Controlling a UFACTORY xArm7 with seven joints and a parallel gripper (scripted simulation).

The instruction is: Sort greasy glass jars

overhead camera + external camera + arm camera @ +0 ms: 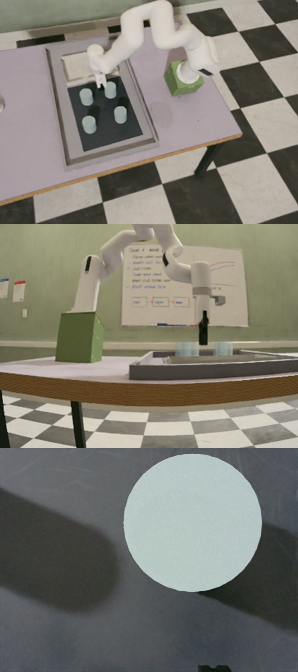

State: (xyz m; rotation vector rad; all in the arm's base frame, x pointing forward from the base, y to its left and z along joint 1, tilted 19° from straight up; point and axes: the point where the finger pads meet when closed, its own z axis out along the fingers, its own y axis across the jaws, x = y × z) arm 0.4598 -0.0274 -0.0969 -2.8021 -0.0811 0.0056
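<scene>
matt, pale glass-like jars (86, 97) (223, 348) stand at left of the top frame on a smooth, dark mat (108, 137), inside a dull grey surround (59, 108) (217, 372). the desk (32, 144) (108, 392), matt lilac on top, shows a wood-like edge. a smooth, plastic-looking white arm (132, 30) (117, 247) rises from a matt green block (175, 84) (76, 339).
</scene>
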